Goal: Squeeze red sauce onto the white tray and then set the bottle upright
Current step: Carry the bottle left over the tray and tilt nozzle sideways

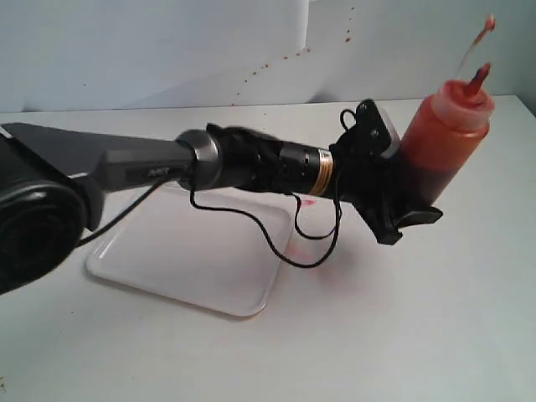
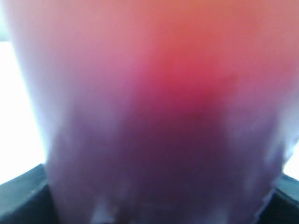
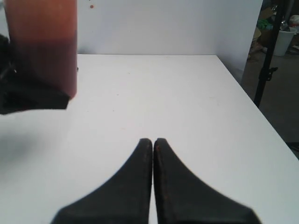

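The translucent cylindrical plastic squeeze bottle (image 1: 441, 144) of red-orange sauce is out past the right-hand end of the glossy white rectangular tray (image 1: 188, 255), toward the far right corner of the white surface (image 1: 402, 335). The left gripper (image 1: 392, 172), reaching across from the left edge, has its black fingers (image 2: 21, 198) clamped on the lower half of the body. The left wrist view is filled by blurred red plastic between them. So low a grip suits setting down: it leaves the red-stained nozzle (image 1: 478, 77) free and keeps the base close to the fingers. The nozzle points up, with the thin tethered tip cap (image 1: 488, 23) standing above it. The bottle leans a little toward the right edge, so it is not truly upright. The fingers hold its base clear of the surface.

A small dark-red blob of sauce (image 1: 308, 202) shows by the tray's far right corner, under the arm; I cannot tell whether it lies within the rim. Judged from the otherwise bare tray, squeezing is still to come and the bottle is being carried over.

The right gripper (image 3: 153, 142) hangs low over bare surface near the right edge, fingers pressed together on nothing, apart from the bottle and probably parked out of the way.
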